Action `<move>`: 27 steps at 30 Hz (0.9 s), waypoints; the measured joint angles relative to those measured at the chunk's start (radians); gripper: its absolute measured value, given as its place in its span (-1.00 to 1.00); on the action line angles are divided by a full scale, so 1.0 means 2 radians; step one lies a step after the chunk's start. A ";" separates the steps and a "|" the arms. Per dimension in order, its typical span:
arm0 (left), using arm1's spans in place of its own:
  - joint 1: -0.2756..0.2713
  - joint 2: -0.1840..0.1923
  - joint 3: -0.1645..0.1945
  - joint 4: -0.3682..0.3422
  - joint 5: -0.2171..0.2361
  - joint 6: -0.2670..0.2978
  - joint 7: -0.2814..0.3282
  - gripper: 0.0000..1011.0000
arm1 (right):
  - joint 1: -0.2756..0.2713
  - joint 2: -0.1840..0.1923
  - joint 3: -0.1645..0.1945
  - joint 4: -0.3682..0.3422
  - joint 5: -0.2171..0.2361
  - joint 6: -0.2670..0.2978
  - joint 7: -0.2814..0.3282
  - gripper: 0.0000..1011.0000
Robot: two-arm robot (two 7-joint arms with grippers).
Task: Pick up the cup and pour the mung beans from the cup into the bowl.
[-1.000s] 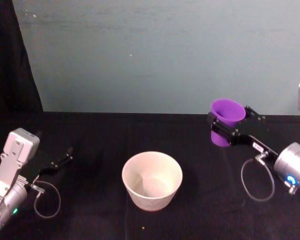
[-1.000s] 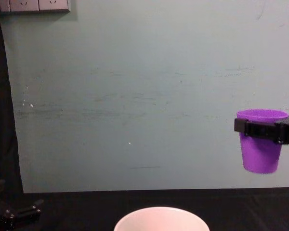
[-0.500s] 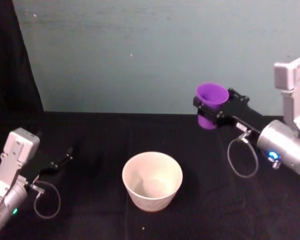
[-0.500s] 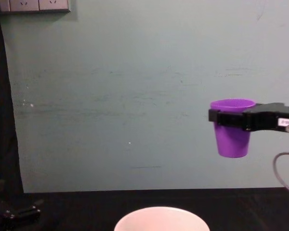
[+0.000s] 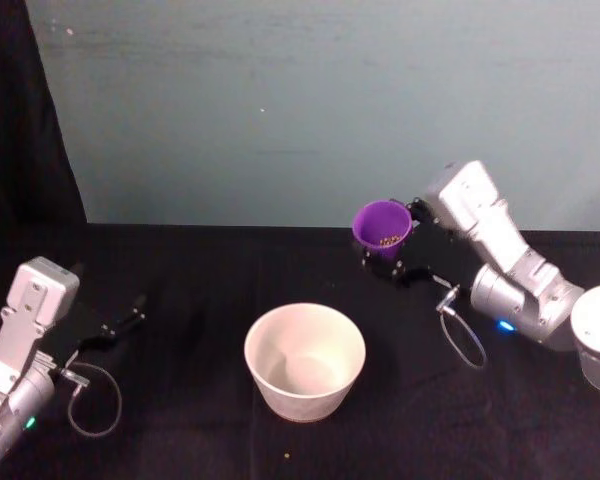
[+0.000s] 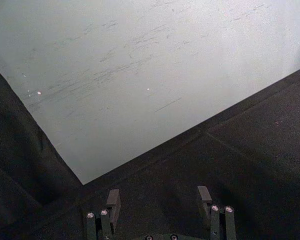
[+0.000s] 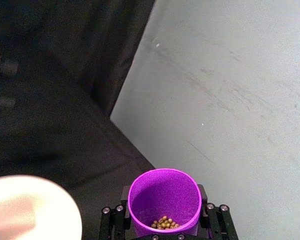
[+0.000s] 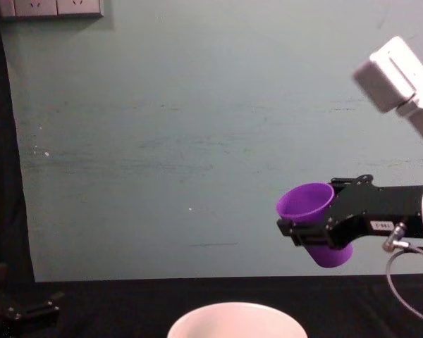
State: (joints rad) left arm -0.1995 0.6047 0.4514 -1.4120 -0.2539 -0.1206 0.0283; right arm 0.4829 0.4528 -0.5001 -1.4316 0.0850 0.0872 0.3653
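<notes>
The right tool point(image 8: 317, 231) pinches the cup point(image 8: 307, 204) around its wall, one finger on each side. It holds the cup in the air, tilted so the mouth leans away from the tool's wrist. A small heap of mung beans point(image 7: 164, 222) lies in the low part of the cup, none at the lip yet. The bowl point(image 5: 305, 395) stands on the tabletop point(image 5: 180, 270) below the tool and off to its left, nearer the robot's body, so the cup's lip looks short of the bowl's rim. To pour well, carry the tool across until the lip hangs above the bowl's middle, then roll the wrist slowly, since the beans will likely run out all at once and bounce. The left tool point(image 6: 157, 197), fingers spread and holding nothing, rests low over the tabletop, well apart from the bowl.
</notes>
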 joint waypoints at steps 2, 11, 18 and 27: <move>0.000 0.000 0.000 0.000 0.000 0.000 0.000 0.99 | 0.003 0.007 -0.015 -0.007 -0.034 0.000 -0.006 0.48; 0.000 0.000 0.000 0.000 0.000 0.000 0.000 0.98 | 0.018 0.035 -0.070 -0.040 -0.155 0.009 -0.010 0.48; 0.000 0.000 0.000 0.000 0.000 0.000 0.000 0.98 | 0.033 0.049 -0.109 -0.057 -0.236 0.022 0.002 0.48; 0.000 0.000 0.000 0.000 0.000 0.000 0.000 0.98 | 0.048 0.057 -0.143 -0.064 -0.309 0.021 0.019 0.48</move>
State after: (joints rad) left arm -0.1995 0.6047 0.4513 -1.4120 -0.2539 -0.1206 0.0283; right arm 0.5786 0.5667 -0.7862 -1.5603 -0.5327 0.1294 0.4032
